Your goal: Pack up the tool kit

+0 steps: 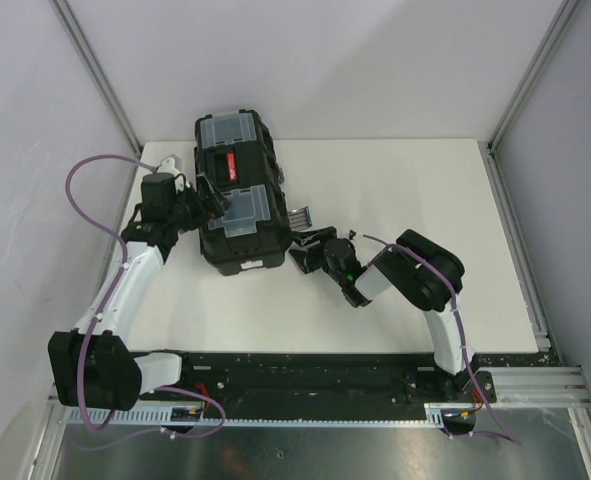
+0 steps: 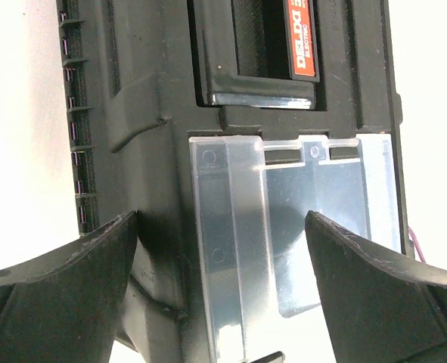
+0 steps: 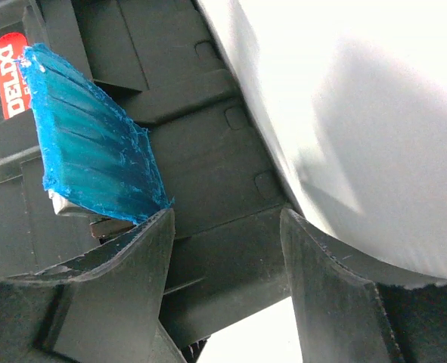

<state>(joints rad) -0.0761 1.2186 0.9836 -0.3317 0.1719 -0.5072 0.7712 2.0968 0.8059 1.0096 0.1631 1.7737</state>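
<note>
The black toolbox (image 1: 240, 250) stands at the back left of the white table, lid shut, with two clear lid compartments (image 1: 227, 130) and a red-marked handle (image 1: 231, 165). My left gripper (image 1: 207, 200) is open at the box's left side; in the left wrist view (image 2: 221, 249) its jaws straddle the near clear compartment (image 2: 284, 219), apart from it. My right gripper (image 1: 300, 250) is open at the box's right near corner. In the right wrist view (image 3: 227, 227) a blue latch (image 3: 94, 136) sticks out just above the left finger (image 3: 125, 295). No screwdrivers are in view.
A ribbed latch flap (image 1: 297, 218) juts from the toolbox's right side. Grey walls with metal frame posts (image 1: 100, 75) close in the table on the left, back and right. A black base rail (image 1: 305, 375) runs along the near edge.
</note>
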